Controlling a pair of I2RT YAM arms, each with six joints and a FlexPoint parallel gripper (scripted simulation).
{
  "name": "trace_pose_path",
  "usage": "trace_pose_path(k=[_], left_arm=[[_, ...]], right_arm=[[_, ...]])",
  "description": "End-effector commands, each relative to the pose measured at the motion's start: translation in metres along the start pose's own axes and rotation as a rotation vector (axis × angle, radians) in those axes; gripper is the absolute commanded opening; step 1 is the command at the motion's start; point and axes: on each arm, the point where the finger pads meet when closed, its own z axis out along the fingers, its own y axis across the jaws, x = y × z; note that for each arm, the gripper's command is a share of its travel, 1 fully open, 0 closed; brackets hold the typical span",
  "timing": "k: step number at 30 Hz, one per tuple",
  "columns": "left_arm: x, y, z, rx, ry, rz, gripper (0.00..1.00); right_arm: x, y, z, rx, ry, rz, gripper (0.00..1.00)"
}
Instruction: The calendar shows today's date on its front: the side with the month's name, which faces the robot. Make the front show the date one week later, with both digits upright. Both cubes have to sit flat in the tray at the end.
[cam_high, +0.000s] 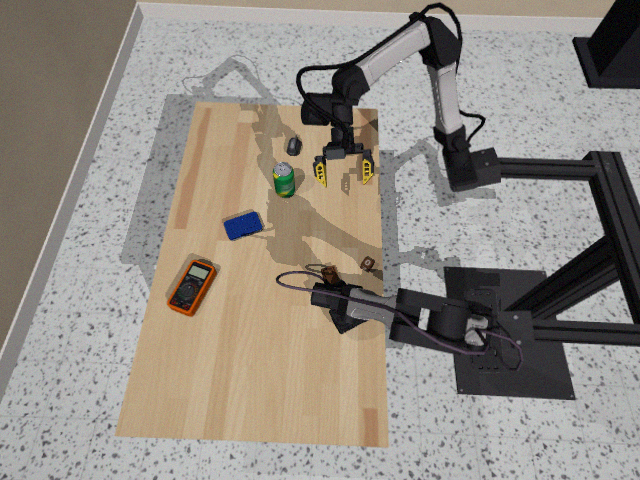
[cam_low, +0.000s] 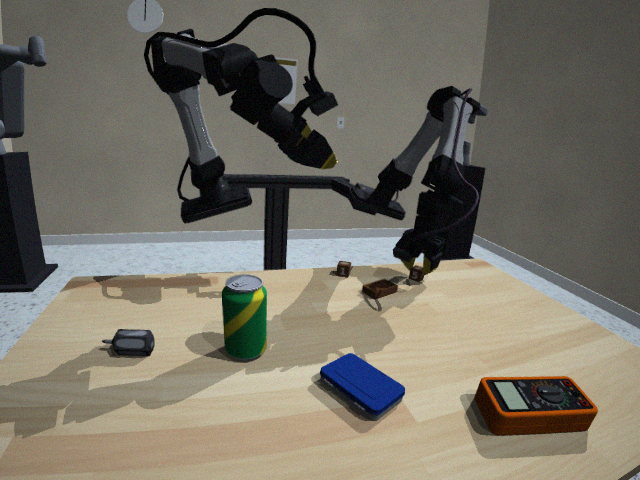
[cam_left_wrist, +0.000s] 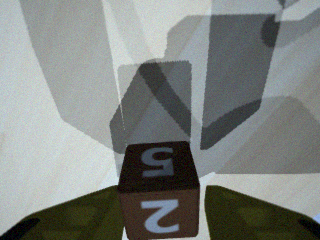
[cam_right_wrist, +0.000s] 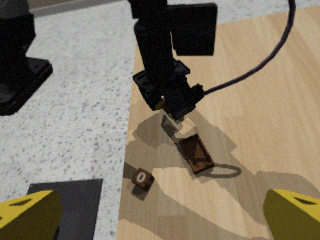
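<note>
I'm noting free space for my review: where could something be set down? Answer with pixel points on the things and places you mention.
In the top view, room shows at the picture's lower table end, below the multimeter (cam_high: 191, 289) (cam_low: 537, 405) and left arm (cam_high: 372, 310) (cam_low: 439, 170) (cam_right_wrist: 157, 55). It is crowded around the tray (cam_high: 324, 275) (cam_low: 379, 293) (cam_right_wrist: 187, 156), both cubes (cam_low: 343, 268) (cam_low: 416, 273) and the left gripper (cam_low: 418, 265) (cam_left_wrist: 165, 194) (cam_right_wrist: 166, 103).
</note>
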Motion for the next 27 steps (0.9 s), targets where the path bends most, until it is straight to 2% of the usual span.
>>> trace_pose_path(k=[1,4,10,19,23,27], left_arm=[[-0.006,0.008,-0.004,-0.038,-0.028,-0.005,0.37],[-0.008,0.011,-0.005,-0.044,-0.033,-0.007,0.34],[-0.008,0.011,-0.005,-0.044,-0.033,-0.008,0.19],[-0.006,0.01,-0.065,-0.051,-0.033,-0.009,0.19],[-0.004,0.008,-0.074,-0.047,-0.028,-0.018,0.19],[-0.01,0.012,-0.081,-0.057,-0.056,-0.133,0.19]], right_arm=[[-0.018,-0.004,-0.008,0.032,-0.031,-0.036,1.0],[-0.018,-0.004,-0.008,0.03,-0.03,-0.036,1.0],[-0.018,-0.004,-0.008,0.031,-0.031,-0.037,1.0],[-0.018,-0.004,-0.008,0.031,-0.031,-0.037,1.0],[-0.018,-0.005,-0.004,0.024,-0.034,-0.032,1.0],[-0.019,-0.006,0.004,0.008,-0.037,-0.024,1.0]])
